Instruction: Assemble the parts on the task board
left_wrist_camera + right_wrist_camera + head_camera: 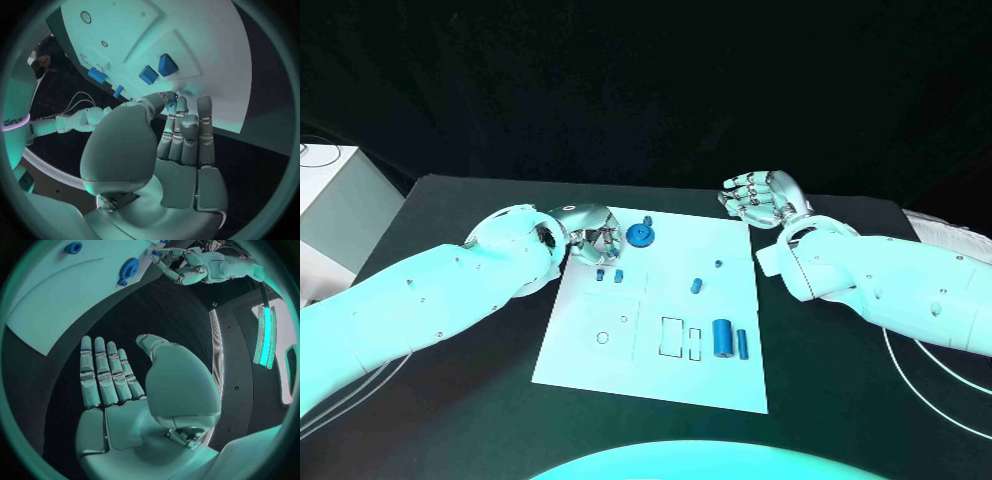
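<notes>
The white task board (632, 355) lies in the middle of the black table. My left hand (589, 235) hovers at its far left corner, fingers curled with the thumb tip (167, 98) bent against them; I cannot tell if anything is pinched there. A blue gear (640, 235) lies just beside this hand, and two small blue blocks (607, 275) lie under its fingertips. A blue cylinder (723, 338) and a thin blue bar (741, 343) lie near the board's right edge. My right hand (762, 198) is off the board's far right corner, its palm (125, 410) flat and empty.
Two more small blue pieces (695, 286) (718, 264) sit mid-board. Outlined slots (674, 336) and a round hole (603, 338) mark the board's near half. A white box (336, 200) stands beyond the table's left edge. Cables (935, 400) trail on the right.
</notes>
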